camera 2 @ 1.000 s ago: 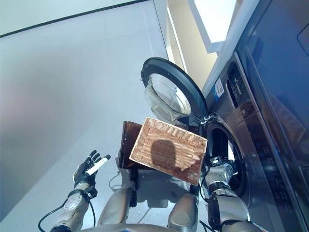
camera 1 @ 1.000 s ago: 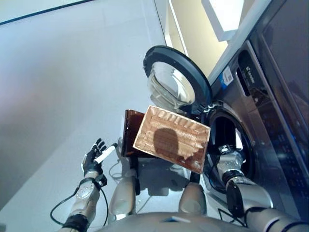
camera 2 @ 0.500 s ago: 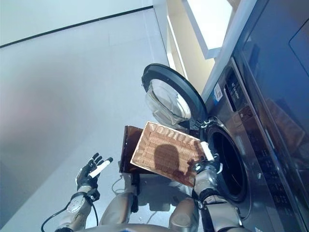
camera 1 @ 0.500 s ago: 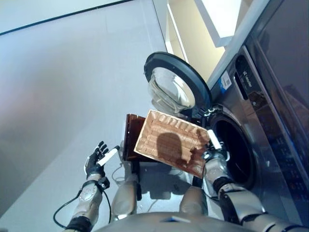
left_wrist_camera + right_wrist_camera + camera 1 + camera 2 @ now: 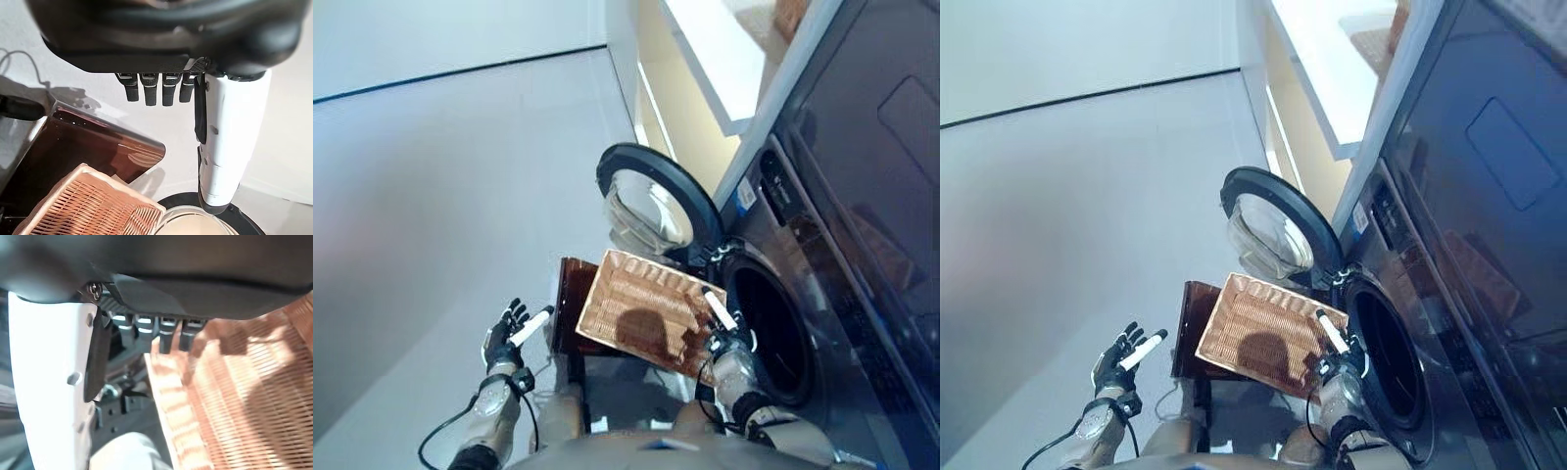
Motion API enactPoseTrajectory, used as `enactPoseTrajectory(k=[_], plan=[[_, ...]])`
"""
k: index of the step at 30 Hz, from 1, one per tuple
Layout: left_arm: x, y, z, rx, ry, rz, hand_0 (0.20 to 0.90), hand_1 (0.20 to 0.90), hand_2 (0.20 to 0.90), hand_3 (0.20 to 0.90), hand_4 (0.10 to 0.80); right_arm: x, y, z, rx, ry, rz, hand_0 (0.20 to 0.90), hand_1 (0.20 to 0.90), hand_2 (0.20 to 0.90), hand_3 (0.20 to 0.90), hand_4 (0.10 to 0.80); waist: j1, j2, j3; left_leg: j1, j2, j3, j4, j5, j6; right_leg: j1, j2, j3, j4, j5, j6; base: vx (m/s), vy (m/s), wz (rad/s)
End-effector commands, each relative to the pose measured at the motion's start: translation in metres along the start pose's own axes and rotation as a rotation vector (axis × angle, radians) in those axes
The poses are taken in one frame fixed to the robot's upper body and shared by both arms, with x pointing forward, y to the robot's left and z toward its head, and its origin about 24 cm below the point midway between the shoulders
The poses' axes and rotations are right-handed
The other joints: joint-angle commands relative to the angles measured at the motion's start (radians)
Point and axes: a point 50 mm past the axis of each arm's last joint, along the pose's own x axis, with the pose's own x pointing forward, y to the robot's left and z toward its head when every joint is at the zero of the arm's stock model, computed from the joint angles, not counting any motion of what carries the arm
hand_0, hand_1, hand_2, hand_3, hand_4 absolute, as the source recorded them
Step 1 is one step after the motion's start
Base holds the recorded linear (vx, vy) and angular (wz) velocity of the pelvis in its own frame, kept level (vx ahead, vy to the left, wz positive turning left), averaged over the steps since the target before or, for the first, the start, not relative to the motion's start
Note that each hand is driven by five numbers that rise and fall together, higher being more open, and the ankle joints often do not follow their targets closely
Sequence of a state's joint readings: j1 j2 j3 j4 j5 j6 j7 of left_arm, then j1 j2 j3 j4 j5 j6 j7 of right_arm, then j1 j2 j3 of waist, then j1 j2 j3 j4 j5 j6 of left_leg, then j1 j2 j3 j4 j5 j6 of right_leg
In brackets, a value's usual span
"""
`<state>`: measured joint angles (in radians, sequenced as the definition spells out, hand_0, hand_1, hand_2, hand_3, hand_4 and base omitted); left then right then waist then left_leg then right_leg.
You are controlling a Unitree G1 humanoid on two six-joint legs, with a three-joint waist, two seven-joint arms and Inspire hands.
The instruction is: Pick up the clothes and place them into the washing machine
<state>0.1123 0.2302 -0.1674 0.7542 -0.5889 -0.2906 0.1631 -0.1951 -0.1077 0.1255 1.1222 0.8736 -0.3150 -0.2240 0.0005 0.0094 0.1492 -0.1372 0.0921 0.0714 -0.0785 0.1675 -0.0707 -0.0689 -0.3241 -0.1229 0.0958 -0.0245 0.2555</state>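
A shallow wicker basket [image 5: 641, 305] lies tilted on a dark brown stool [image 5: 570, 305]; its weave is bare and no clothes show in any view. My right hand [image 5: 731, 349] is open at the basket's right rim, just outside the washing machine's dark drum opening [image 5: 771, 331]. The right wrist view has straight fingers [image 5: 166, 333] over the basket's weave [image 5: 244, 387], holding nothing. My left hand [image 5: 505, 335] hovers open above the floor left of the stool, empty, white thumb [image 5: 230, 147] extended.
The machine's round door [image 5: 654, 204] stands swung open to the left above the basket. The dark grey machine front [image 5: 842, 225] fills the right side. A pale shelf or counter [image 5: 715, 59] runs behind. Grey floor [image 5: 440, 186] stretches left.
My right hand has come out of the drum opening and moved left to the basket's right rim. The whole picture has shifted as the camera moved. The left hand stayed put.
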Motion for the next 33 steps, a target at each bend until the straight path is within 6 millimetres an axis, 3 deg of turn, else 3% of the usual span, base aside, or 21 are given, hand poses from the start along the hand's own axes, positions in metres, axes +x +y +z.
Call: enactPoseTrajectory(k=[1, 11, 20, 25, 33], plan=[[0.009, 0.01, 0.029, 0.035, -0.146, 0.034, 0.9, 0.9, 0.9, 0.9, 0.8, 0.001, 0.014, 0.018, -0.099, -0.096, 0.076, 0.9, 0.9, 0.9, 0.9, 0.8, 0.004, -0.016, -0.041, 0.008, 0.084, -0.026, 0.015, -0.018, -0.105, -0.072, -0.077, 0.006, -0.06, 0.217, 0.006, 0.062, -0.009, -0.02], [0.008, 0.015, 0.01, 0.084, -0.061, 0.038, 0.9, 0.9, 0.9, 0.9, 0.8, 0.002, -0.015, 0.009, -0.394, -0.055, 0.086, 0.9, 0.9, 0.9, 0.9, 0.8, -0.004, -0.03, -0.106, 0.063, 0.1, -0.017, -0.002, -0.031, -0.106, -0.015, -0.052, -0.013, -0.106, 0.218, 0.006, 0.05, -0.021, -0.04], [0.005, 0.02, 0.005, 0.109, -0.045, 0.02, 0.9, 0.9, 0.9, 0.9, 0.8, 0.0, -0.031, 0.019, -0.628, -0.112, 0.137, 0.9, 0.9, 0.9, 0.9, 0.8, -0.018, -0.044, -0.136, 0.1, 0.119, -0.009, -0.009, -0.035, -0.109, 0.017, -0.033, -0.011, -0.121, 0.215, 0.006, 0.023, -0.021, -0.07], [0.002, 0.022, -0.002, 0.131, -0.014, 0.013, 0.9, 0.9, 0.9, 0.9, 0.8, -0.004, -0.047, 0.009, -0.566, -0.061, 0.111, 0.9, 0.9, 0.9, 0.9, 0.8, -0.025, -0.05, -0.15, 0.122, 0.126, -0.003, -0.009, -0.041, -0.108, 0.03, -0.023, -0.004, -0.123, 0.208, 0.006, 0.015, -0.013, -0.04], [0.004, 0.015, -0.004, 0.132, -0.007, -0.003, 0.9, 0.9, 0.9, 0.9, 0.8, -0.007, -0.043, -0.003, -0.524, -0.031, 0.122, 0.9, 0.9, 0.9, 0.9, 0.8, -0.029, -0.053, -0.155, 0.143, 0.13, 0.003, -0.009, -0.048, -0.106, 0.044, -0.018, 0.003, -0.126, 0.203, 0.006, 0.014, -0.001, -0.05]])
